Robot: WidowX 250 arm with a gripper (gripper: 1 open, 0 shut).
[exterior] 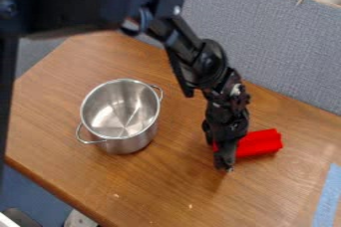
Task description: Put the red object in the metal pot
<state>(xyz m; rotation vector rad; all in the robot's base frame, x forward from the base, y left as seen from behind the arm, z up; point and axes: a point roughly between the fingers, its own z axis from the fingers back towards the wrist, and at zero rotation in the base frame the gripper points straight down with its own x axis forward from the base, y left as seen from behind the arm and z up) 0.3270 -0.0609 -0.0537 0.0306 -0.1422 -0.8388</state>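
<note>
The red block (257, 143) lies flat on the worktop (54, 121), well apart from the steel pot (119, 117). The tool (225, 157) points down at the block's left end, seemingly touching it; whether its jaws are spread or pinching cannot be told.

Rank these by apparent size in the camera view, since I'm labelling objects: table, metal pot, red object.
1. table
2. metal pot
3. red object, partly hidden by the gripper
</note>
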